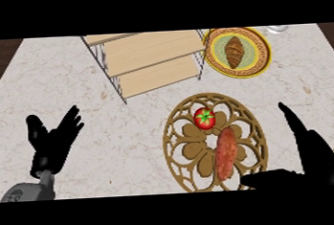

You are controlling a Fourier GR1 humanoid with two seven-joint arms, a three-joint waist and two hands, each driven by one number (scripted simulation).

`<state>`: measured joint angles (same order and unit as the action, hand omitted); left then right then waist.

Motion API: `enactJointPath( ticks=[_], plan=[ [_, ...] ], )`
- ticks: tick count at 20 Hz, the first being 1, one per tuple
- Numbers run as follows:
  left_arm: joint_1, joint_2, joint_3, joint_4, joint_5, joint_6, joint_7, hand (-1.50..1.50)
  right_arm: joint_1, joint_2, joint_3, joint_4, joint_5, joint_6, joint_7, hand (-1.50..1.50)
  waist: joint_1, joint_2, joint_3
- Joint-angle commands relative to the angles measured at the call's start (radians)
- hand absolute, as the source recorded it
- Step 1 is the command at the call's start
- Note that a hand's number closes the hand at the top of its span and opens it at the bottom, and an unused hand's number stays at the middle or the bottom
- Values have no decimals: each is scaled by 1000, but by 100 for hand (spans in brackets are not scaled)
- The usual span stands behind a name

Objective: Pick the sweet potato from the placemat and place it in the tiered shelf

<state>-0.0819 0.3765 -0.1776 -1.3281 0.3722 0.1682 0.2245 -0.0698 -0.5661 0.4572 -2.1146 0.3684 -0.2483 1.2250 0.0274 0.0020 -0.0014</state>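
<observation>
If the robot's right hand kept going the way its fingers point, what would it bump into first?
Probably nothing nearby. The right hand points up the picture, beside the placemat, over bare counter. The plate with the croissant sits left of that line. Height is unclear.

Pale beige marble-veined counter top (69,86), faint brown veining. Dark brown wood strips at far corners. Light tan wooden tiered shelf (153,57) with thin grey wire frame. Round golden-brown openwork placemat (177,145), flower-petal cutouts. Reddish-orange elongated sweet potato (225,153), mottled skin. Glossy red round tomato (204,118), green star-shaped stem. Round yellow plate (260,57), dark patterned border band, olive-green centre. Brown ridged croissant (234,52). Black left hand (52,139) on grey forearm. Black right hand (310,162).
</observation>
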Motion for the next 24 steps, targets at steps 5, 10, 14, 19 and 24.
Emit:
enactJointPath(
  ticks=[5, 10, 14, 19, 24],
  plan=[
    [-5, -4, 24, 15, -1, -4, -2, 0, -107, 182, 60, 153, 129, 47, 262, -150, -15, -2, -3],
    [7, -18, 19, 5, -19, 17, 12, 0, -102, 234, 80, 199, 213, 102, 262, -150, -25, -3, -1],
    [10, -34, 27, 57, -21, -10, -28, 0, -142, 322, 80, 278, 274, 99, 262, -150, -25, 0, -1],
    [4, -39, 40, 11, -15, 13, 19, 0, -63, 343, 67, 286, 323, 124, 231, -150, -32, -3, 0],
    [32, -19, 63, 45, -9, -43, -24, 0, -45, 383, 33, 342, 395, 138, 201, -150, -35, -2, 0]
  ],
)
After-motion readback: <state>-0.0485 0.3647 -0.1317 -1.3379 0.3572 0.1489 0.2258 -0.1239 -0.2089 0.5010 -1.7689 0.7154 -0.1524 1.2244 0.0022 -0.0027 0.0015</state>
